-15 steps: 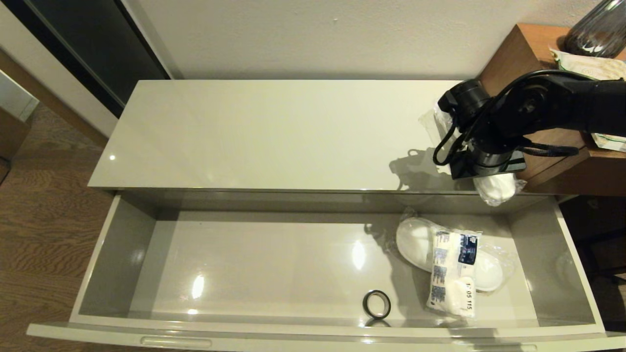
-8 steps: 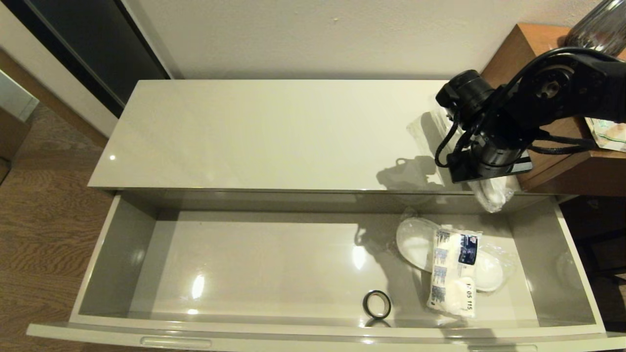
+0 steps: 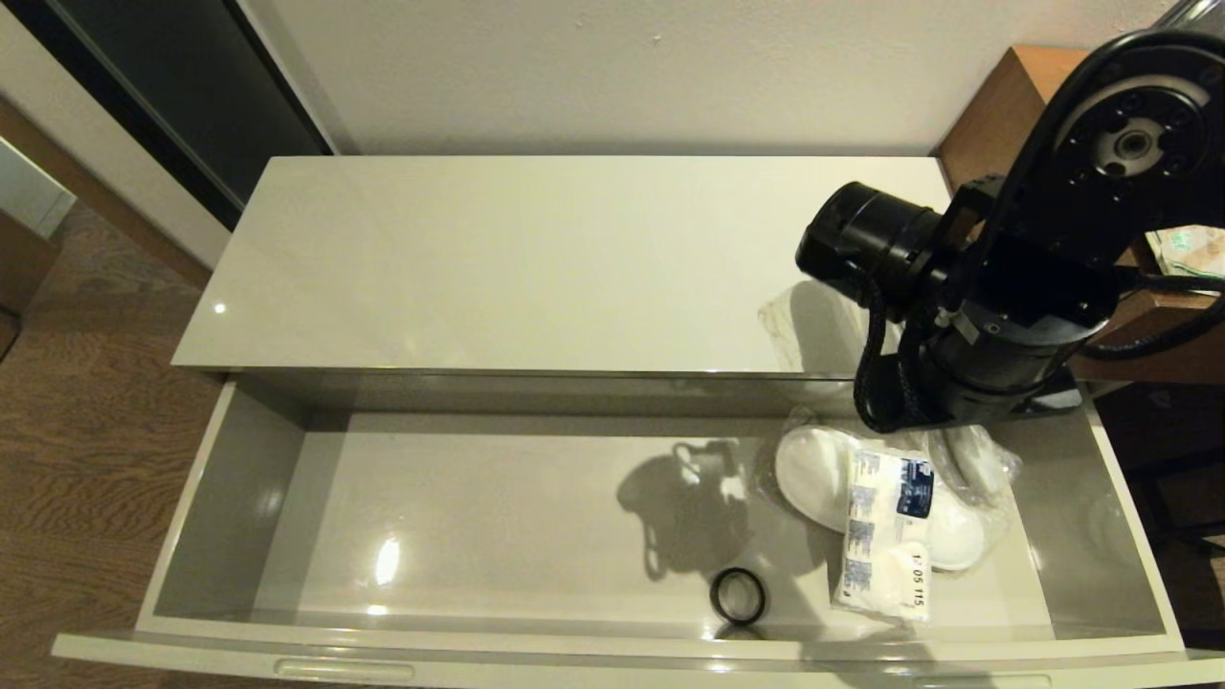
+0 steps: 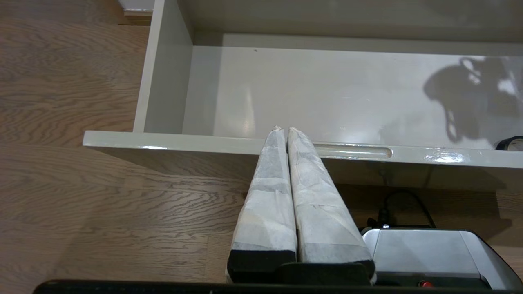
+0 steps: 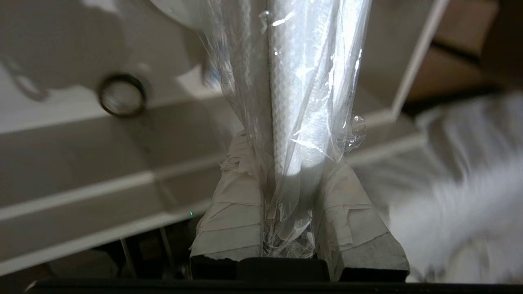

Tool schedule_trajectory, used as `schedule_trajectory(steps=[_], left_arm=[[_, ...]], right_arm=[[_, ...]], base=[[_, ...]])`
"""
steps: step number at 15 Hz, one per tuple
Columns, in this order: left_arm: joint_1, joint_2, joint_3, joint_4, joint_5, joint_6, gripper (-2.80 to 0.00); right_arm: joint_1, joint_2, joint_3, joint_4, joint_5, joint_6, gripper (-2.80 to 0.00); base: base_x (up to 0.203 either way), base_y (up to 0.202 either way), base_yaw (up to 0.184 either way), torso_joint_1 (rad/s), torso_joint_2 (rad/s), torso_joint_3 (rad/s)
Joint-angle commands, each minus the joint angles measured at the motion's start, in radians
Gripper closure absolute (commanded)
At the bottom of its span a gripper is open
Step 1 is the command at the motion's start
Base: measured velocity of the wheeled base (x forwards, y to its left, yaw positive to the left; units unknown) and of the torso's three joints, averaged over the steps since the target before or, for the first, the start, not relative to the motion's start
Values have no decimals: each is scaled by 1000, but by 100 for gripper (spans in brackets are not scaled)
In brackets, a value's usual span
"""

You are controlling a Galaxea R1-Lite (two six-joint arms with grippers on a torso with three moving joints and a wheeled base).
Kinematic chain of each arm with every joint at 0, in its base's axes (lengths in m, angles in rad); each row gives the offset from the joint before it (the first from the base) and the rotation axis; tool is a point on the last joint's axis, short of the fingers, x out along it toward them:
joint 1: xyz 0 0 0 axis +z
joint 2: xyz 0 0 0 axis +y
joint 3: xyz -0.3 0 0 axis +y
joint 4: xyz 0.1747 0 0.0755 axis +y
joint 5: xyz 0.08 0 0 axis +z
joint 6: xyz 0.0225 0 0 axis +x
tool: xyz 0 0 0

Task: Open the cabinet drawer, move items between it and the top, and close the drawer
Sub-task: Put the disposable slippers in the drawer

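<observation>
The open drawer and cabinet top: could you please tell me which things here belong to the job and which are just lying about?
Job:
- cabinet drawer, open
- cabinet top
- wrapped slippers in the right gripper
- slippers in the drawer
- white packet on them

Lying about:
- black ring
- wooden furniture

The drawer (image 3: 230,498) and the top (image 3: 536,258) are glossy cream-beige; the floor (image 3: 86,459) is brown wood grain. White slippers (image 5: 294,94) with a fine dotted weave sit in clear plastic, and the white packet (image 3: 885,536) bears a dark blue label and blue print. A black ring (image 3: 737,595) lies in the drawer; both grippers' fingers (image 4: 278,192) are wrapped in pale grey-white tape, and the right arm (image 3: 1014,287) is black.
</observation>
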Motion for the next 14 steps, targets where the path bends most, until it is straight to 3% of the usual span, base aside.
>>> schedule_trajectory(steps=[1, 7, 10, 12, 14], left_arm=[[0, 1, 0, 0, 0, 0, 0], [0, 1, 0, 0, 0, 0, 0], [0, 0, 0, 0, 0, 1, 0], [0, 1, 0, 0, 0, 0, 0], [0, 0, 0, 0, 0, 0, 0]], right_arm=[[18, 19, 36, 162, 14, 249, 0], [21, 13, 323, 174, 102, 413, 0], [21, 3, 463, 126, 152, 426, 0], [21, 1, 570, 21, 169, 425, 0], [14, 39, 588, -37, 173, 413, 0]], base=[[0, 0, 0, 0, 0, 0], [0, 0, 0, 0, 0, 0], [0, 0, 0, 0, 0, 0], [0, 0, 0, 0, 0, 0], [0, 0, 0, 0, 0, 0]])
